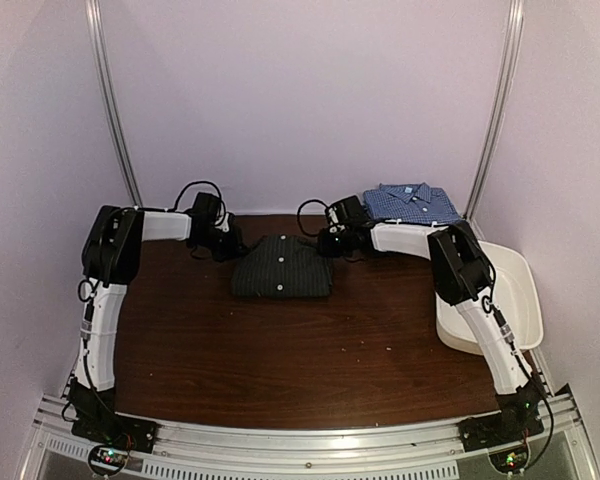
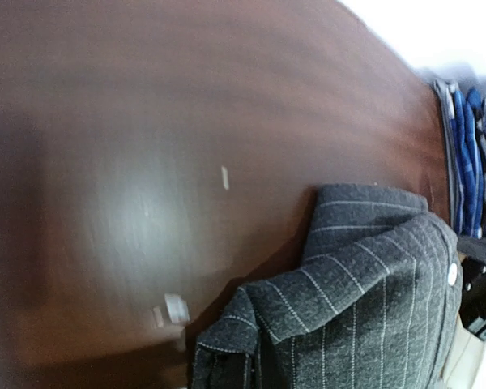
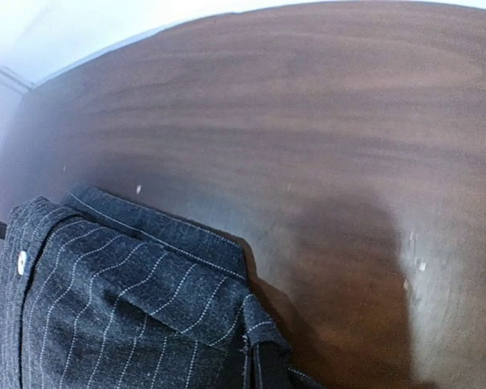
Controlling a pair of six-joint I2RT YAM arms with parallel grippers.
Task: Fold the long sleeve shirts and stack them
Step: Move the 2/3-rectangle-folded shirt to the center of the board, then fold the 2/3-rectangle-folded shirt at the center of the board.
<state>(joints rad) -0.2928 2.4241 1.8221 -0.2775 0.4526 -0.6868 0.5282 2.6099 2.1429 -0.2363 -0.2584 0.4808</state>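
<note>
The dark shirt [image 1: 282,268] lay folded on the tabletop [image 1: 280,350], a bit toward 12 o'clock from the middle. The blue shirt [image 1: 412,203] lay folded at about 1 o'clock. The left gripper [image 1: 228,245] was at the dark shirt's 10 o'clock corner. The right gripper [image 1: 330,242] was at its 2 o'clock corner. Both were closed, and each seemed to pinch a bit of the cloth.

If the dark shirt had to go onto the blue one, the fold could fall open, because only two corners were held. If one arm went faster, the cloth could stretch or slip out. The shirt could also land crooked or push the blue shirt off its spot.

The top view showed both arms and the white tub [image 1: 515,290] at 3 o'clock. The wrist views did not. Up close, they showed the thin stripes, a white button [image 3: 22,262] and a shadow under the raised corners.
</note>
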